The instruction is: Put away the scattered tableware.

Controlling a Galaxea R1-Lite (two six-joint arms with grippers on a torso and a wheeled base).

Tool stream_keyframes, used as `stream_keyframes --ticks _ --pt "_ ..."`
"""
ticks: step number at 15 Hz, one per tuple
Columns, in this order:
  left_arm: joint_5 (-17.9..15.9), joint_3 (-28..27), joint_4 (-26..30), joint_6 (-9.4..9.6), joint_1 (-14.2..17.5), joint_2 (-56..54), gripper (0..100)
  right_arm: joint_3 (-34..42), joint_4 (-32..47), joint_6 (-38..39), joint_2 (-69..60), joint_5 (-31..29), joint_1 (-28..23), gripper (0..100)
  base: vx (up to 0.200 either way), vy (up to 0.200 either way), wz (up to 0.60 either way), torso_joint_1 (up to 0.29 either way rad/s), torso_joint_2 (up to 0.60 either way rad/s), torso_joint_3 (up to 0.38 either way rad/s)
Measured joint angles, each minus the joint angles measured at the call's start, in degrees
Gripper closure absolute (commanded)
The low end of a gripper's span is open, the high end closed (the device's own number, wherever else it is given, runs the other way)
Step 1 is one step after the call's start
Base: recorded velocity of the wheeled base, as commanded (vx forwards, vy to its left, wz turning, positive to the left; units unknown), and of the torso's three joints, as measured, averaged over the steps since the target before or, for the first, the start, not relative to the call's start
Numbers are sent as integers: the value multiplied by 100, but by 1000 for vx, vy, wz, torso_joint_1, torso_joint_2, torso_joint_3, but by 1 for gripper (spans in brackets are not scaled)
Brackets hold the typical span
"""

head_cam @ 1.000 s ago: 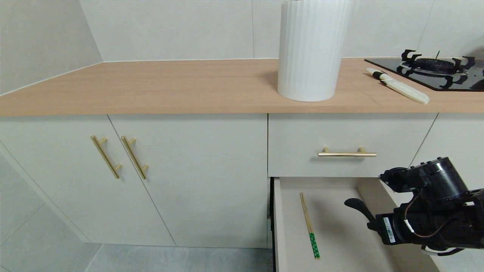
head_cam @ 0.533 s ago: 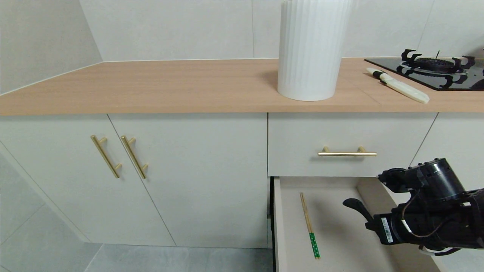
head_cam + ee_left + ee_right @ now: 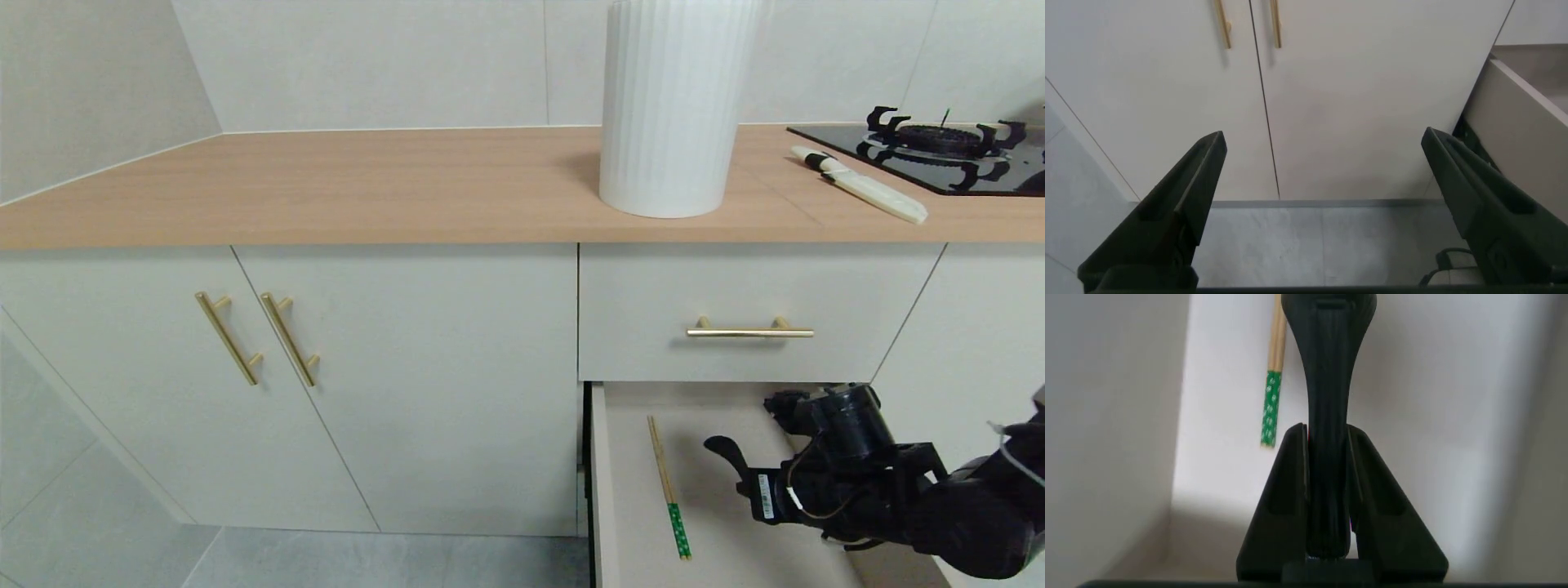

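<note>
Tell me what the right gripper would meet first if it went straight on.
Probably the drawer floor beside the chopsticks, with the black utensil held in the right gripper touching first; depth is unclear.

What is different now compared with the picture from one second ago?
The right gripper, shut on a black utensil, moved left and lower, farther over the open drawer. Nothing was taken hold of or let go. The chopsticks in the drawer, and the knife and white container on the counter, stayed in place.
</note>
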Motion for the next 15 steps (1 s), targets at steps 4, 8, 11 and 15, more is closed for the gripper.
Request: stream_keyframes --ticks 4,8,11,15 --pt "0 0 0 0 0 0 0 138 -969 11 1122 -118 0 100 0 0 0 0 0 0" --pt "2 0 0 0 -2 0 0 121 -1128 5 1703 -261 2 100 0 0 0 0 0 0" --pt "2 0 0 2 0 0 0 88 -1285 13 1882 -371 0 100 0 0 0 0 0 0" --pt "2 0 0 0 0 0 0 83 -1415 33 1971 -492 0 100 0 0 0 0 0 0"
